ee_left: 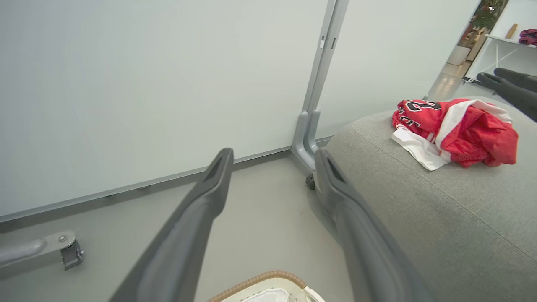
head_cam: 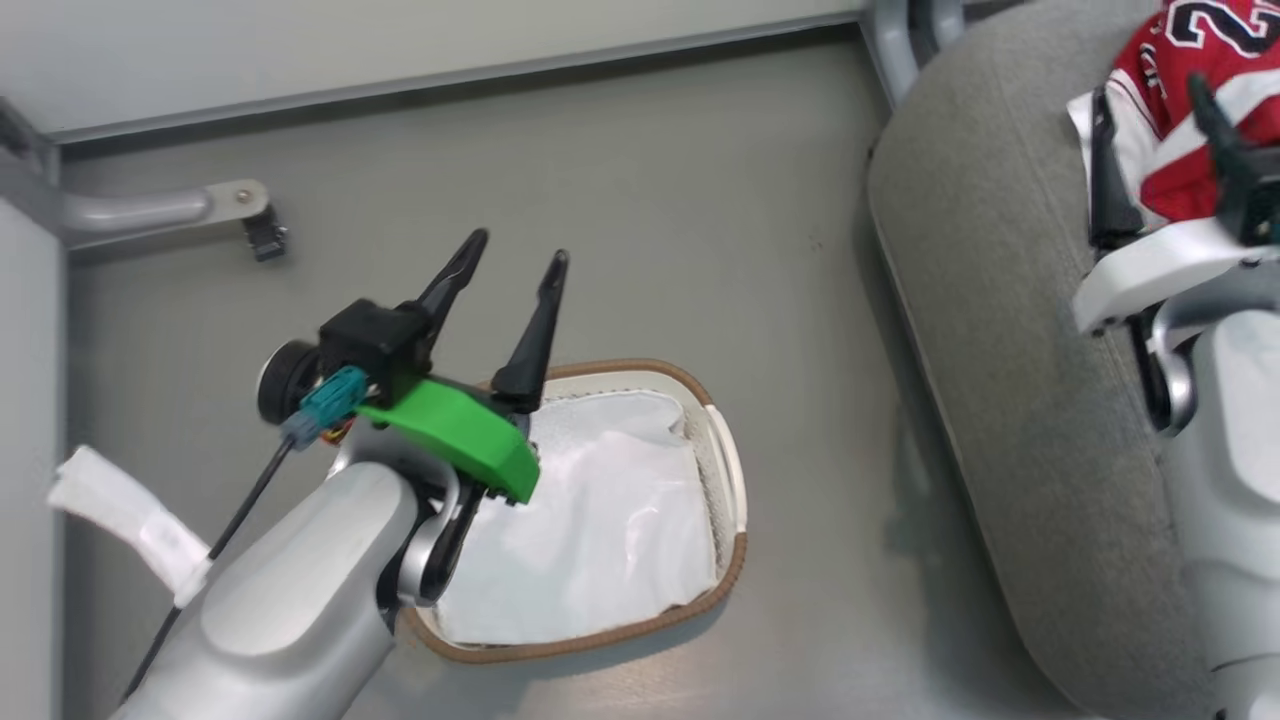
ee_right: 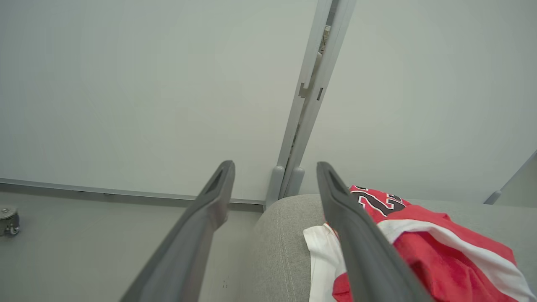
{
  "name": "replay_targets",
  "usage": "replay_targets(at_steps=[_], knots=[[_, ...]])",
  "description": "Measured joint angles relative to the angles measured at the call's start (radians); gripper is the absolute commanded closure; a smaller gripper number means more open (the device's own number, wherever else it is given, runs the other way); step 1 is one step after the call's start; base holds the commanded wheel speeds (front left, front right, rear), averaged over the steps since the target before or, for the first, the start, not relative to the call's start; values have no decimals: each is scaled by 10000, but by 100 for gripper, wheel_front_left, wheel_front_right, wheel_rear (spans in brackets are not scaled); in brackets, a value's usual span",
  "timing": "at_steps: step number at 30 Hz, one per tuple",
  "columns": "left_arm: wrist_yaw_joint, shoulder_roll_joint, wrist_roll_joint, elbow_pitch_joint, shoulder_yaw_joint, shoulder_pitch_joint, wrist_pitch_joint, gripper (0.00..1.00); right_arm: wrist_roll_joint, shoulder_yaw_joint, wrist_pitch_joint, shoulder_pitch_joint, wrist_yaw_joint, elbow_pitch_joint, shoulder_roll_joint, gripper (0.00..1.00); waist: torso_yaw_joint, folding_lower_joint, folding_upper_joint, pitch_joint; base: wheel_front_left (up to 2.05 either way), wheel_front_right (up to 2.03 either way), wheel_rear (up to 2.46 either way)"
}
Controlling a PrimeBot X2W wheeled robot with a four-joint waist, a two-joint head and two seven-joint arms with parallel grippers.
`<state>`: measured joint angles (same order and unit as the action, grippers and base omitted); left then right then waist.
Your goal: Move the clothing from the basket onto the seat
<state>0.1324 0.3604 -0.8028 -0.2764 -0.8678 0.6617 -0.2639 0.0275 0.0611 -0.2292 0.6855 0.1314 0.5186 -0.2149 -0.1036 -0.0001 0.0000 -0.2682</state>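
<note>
Closest to the robot, the oval white plastic laundry basket with the brown woven rim (head_cam: 730,470) sits on the grey floor (head_cam: 650,200). A plain white sheet (head_cam: 590,520) lies inside it, and no red cloth shows there. The left jaws point forward past the far rim of the basket, spread wide, with nothing in them.

Further off, on the robot's right, is the big grey woven sofa seat (head_cam: 1020,350). The red sports clothing with white trim and black-and-white numbers (head_cam: 1180,110) lies in a heap on it. The right jaws are spread wide too, with most of the heap to the right of both fingers, and they are not pinching it. It is too hard to tell if a finger touches the cloth.

The job looks almost done. The step in hand seems to be getting the right arm away. To do that well, the arm should go straight up first with the jaws wide, so no finger hooks a fold and drags the heap toward the seat's edge.

The head view looks down into the basket, while the left wrist view catches just a bit of its rim. But the left wrist view sees the heap from the side, resting well in from the seat's round edge. Farthest back stands the pale wall (ee_left: 126,84).
</note>
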Motion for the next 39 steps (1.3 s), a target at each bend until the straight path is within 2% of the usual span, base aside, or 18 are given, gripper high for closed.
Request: replay_targets(at_steps=[11, 18, 22, 27, 39], knots=[[86, -42, 821, 217, 3170, -3031, -6, 0, 190, -142, -232, -1901, 0, -228, 1162, 0, 1035, 0, 0, 1041, 0, 0, 0], [-58, -531, 1473, 439, 4809, -4824, -8, 0, 265, 69, -316, -3510, -2, -756, 1580, 0, 1427, 0, 0, 1630, 0, 0, 0], [-263, -790, 1908, 562, 5375, -5570, -8, 0, 359, -40, -326, -4358, -2, -1298, 1653, 0, 1546, 0, 0, 1888, 0, 0, 0], [-541, -1047, 2263, 662, 5877, -6450, -8, 0, 1179, -213, -326, -5308, -2, -1946, 1661, 0, 1611, -1, 0, 2170, 0, 0, 0], [-986, -1601, 3070, 736, 6623, -7241, -8, 0, 1519, -412, -326, -6134, -2, -2568, 1664, 0, 1409, 0, 0, 2489, 0, 0, 0]])
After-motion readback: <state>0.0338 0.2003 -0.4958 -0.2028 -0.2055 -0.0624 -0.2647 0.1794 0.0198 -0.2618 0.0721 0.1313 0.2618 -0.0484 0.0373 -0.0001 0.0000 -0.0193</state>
